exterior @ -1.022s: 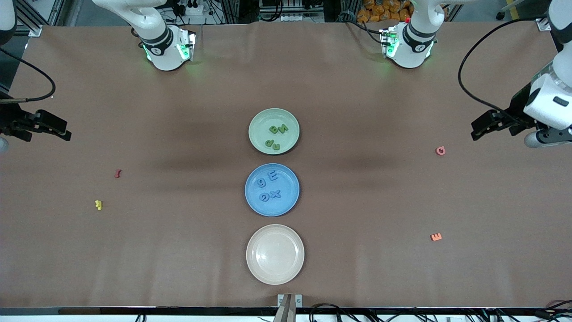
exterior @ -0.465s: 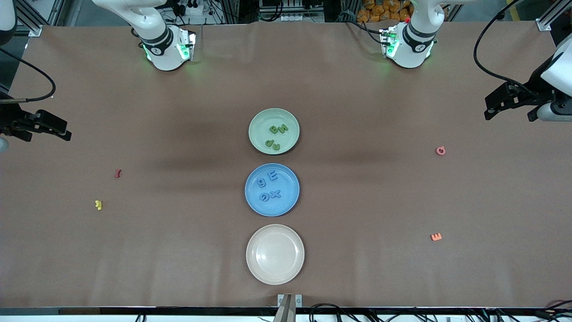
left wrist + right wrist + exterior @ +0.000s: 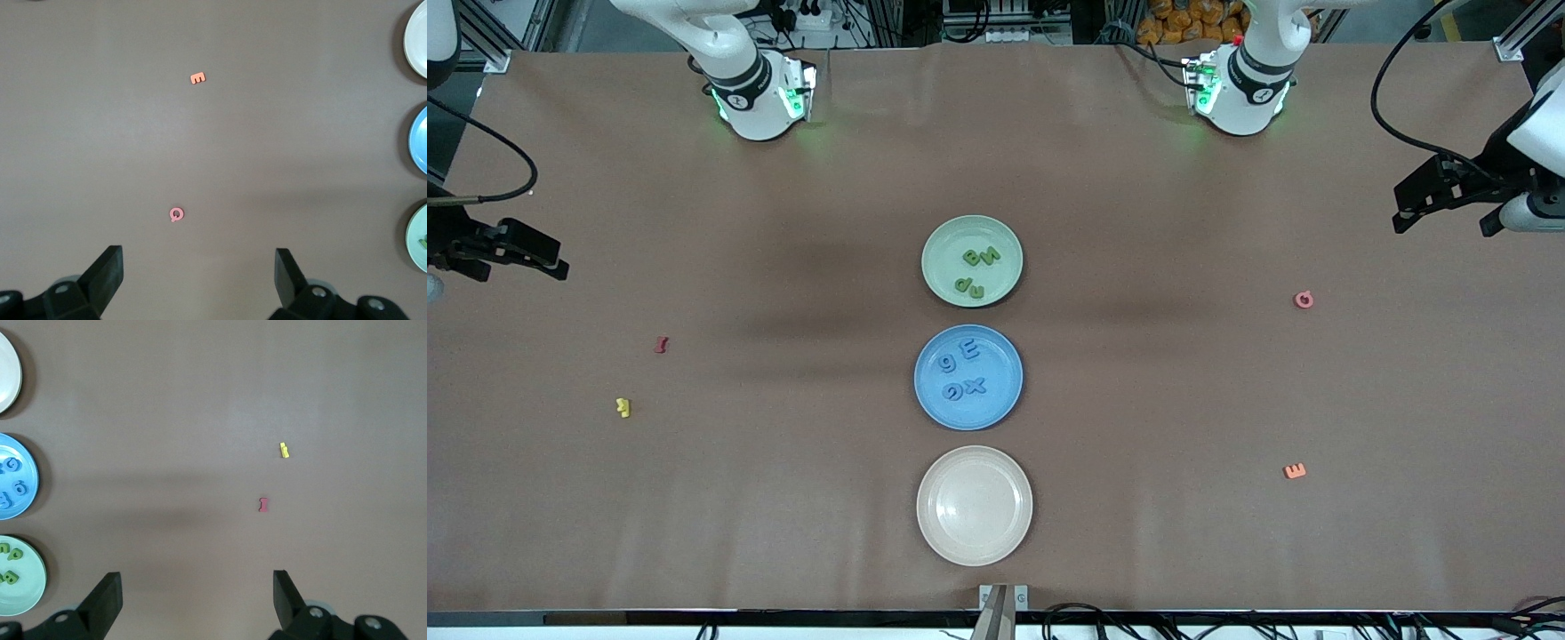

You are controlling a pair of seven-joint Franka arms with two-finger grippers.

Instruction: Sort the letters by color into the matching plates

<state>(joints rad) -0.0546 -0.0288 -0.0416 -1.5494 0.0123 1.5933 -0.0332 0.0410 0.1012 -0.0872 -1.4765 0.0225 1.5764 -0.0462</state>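
Your left hand (image 3: 1449,203) and right hand (image 3: 511,252) hover wide open, empty, well apart from the loose letters: pink Q (image 3: 1304,300), red one (image 3: 661,344).

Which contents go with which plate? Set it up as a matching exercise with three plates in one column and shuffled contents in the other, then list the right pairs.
Column one:
1. green plate
2. blue plate
3. cream plate

Column two:
A. holds nothing
B. holds green letters
C. holds blue letters

Right pairs: 1-B, 2-C, 3-A
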